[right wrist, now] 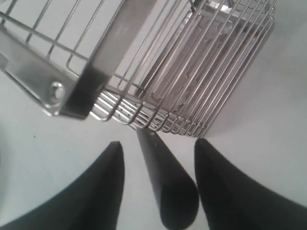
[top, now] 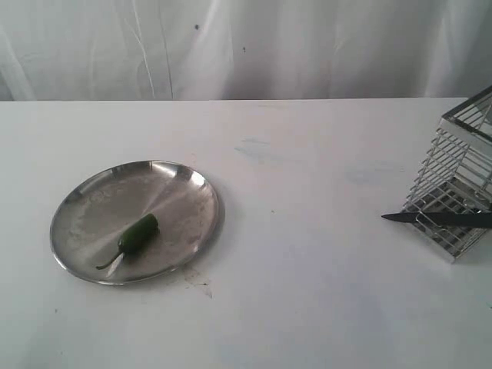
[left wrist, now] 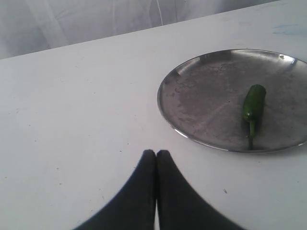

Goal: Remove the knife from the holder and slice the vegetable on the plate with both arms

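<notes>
- Right jaws: nearest the lens in the right wrist view. The two black fingers [right wrist: 91,191] stand well apart. The butt of the knife [right wrist: 165,187] lies between them with a visible gap on the left only, and it shows right up against the right finger.
- Knife: all black. In the right wrist view it sits in the holder, with the handle sticking out between the right fingers. In the exterior view a finger of the right jaws crosses in front of the lower part of the holder [top: 461,169]. The knife is raised off the counter.
- Holder: silver wire basket at the right edge of the frame, partly cut off. It appears to lean rather than stand upright.
- Vegetable [top: 138,233]: one dark green piece at the lower left of the frame. It lies on the plate [top: 100,207], with its thin stem pointing toward the near rim.
- Plate: round, shiny steel with a scuffed surface. It sits flat on the counter, well apart from the holder and the knife.
- Left jaws: seen only in the left wrist view. The fingers [left wrist: 139,191] are pressed tip to tip with nothing between them. They hang over bare counter near the plate rim without touching it.
- Counter: white, with faint marks near the plate.
- Curtain [top: 307,46]: white cloth across the top of the frame.
</notes>
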`<state>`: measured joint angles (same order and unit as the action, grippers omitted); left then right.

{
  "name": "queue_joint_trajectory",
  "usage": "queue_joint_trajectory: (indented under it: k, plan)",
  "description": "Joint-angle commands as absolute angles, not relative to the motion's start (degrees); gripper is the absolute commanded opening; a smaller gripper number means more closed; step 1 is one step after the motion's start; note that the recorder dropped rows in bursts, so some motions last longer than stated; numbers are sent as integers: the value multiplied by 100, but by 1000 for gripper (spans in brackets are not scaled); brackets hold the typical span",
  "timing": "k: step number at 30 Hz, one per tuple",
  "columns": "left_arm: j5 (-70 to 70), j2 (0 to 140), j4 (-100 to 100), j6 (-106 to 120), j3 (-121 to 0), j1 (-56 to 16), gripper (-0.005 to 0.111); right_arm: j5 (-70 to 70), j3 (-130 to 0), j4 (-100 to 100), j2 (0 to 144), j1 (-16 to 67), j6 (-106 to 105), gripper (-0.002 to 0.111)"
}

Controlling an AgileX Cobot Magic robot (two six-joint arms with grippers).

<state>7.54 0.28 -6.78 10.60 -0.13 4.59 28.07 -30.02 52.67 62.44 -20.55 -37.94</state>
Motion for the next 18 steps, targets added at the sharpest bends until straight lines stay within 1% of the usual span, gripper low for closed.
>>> queue_joint_trajectory:
  k: [1, 7, 12, 14, 18]
  plan:
    - [727, 0, -717, 1054, 0, 421, 0, 2612, -3033, 5294, 6196, -2034, -3820, 47]
    - [727, 0, -717, 1054, 0, 421, 0, 2672, -3169, 5053, 5765, -2034, -3882, 47]
    - [727, 0, -717, 1054, 0, 421, 0, 3251, -3556, 4984, 5113, -2034, -3882, 47]
    - [727, 0, -717, 1054, 0, 421, 0, 3654, -3853, 5039, 5089, -2034, -3847, 47]
    - [727, 0, -717, 1054, 0, 421, 0, 4600, -4897, 5048, 5756, -2034, -3833, 47]
